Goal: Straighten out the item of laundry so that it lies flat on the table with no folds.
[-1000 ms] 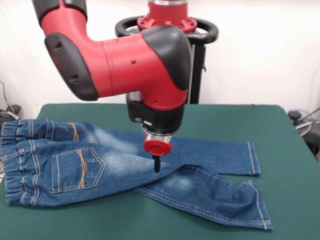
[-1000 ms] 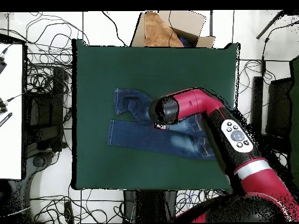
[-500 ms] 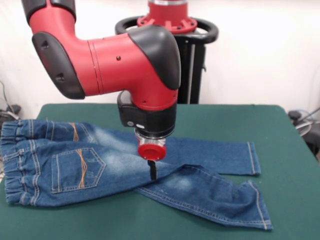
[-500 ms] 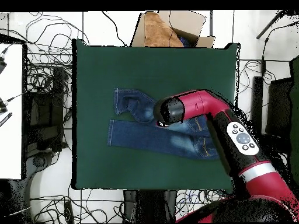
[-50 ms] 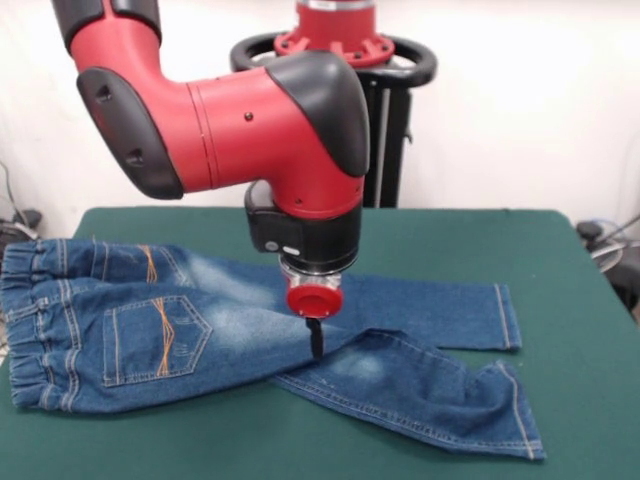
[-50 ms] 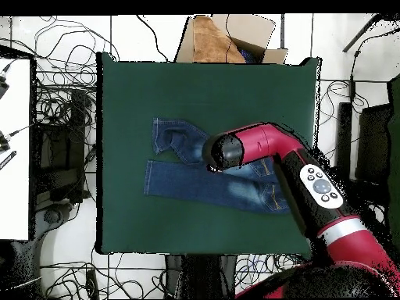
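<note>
One pair of small blue jeans [image 5: 250,335] lies on the dark green bench [image 5: 580,300], waistband at the front view's left edge, both legs running right. Far leg lies straight, hem flat; near leg crosses out at a slant toward the front edge, its cuff rumpled and folded. Faded patches on the seat and knee, orange stitching on the back pockets. Overhead, the jeans [image 6: 183,176] sit mid-bench, with bare felt on every side but the waistband's. Red and black arm [image 5: 230,120] reaches in over the garment; gripper [image 5: 315,338] hangs from a red collar as a thin dark tip, down at the cloth where the two legs part. Contact with the denim looks likely but cannot be confirmed. Jaws show as one narrow dark blade, so I cannot tell whether they are apart, together or pinching fabric. Overhead, the arm's body covers the gripper and the waistband end of the jeans. Bench top [image 6: 203,94] is plain felt, square-edged. Room: white wall behind, black pedestal post [image 5: 390,130] with a ring handle at the far side. Floor is pale tile strewn with black cables [image 6: 62,109]. Open cardboard box [image 6: 226,39] sits just beyond one bench edge. White-topped surface [image 6: 14,148] stands off to the overhead view's left.
</note>
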Controlling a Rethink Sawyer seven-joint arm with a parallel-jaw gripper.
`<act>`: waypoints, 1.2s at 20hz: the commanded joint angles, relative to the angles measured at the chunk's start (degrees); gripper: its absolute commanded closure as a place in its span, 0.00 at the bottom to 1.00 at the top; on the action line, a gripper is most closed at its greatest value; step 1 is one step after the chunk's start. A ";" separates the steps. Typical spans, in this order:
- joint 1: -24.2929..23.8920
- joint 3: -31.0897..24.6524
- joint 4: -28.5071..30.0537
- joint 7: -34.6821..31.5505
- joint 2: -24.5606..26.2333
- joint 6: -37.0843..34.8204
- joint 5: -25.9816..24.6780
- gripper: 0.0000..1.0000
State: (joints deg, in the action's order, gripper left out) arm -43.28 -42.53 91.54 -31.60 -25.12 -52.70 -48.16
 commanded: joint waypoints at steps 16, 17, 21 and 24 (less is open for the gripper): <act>2.33 -1.31 1.86 7.71 3.01 0.31 -0.56 0.00; 2.44 -1.18 1.72 7.73 3.02 0.12 -0.64 0.00; 2.84 -0.46 1.03 7.76 3.66 -0.17 -1.24 0.00; 2.93 -0.16 0.70 7.73 4.13 -0.07 -1.49 0.00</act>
State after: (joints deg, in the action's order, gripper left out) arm -42.62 -42.54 91.80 -31.60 -24.69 -52.70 -48.18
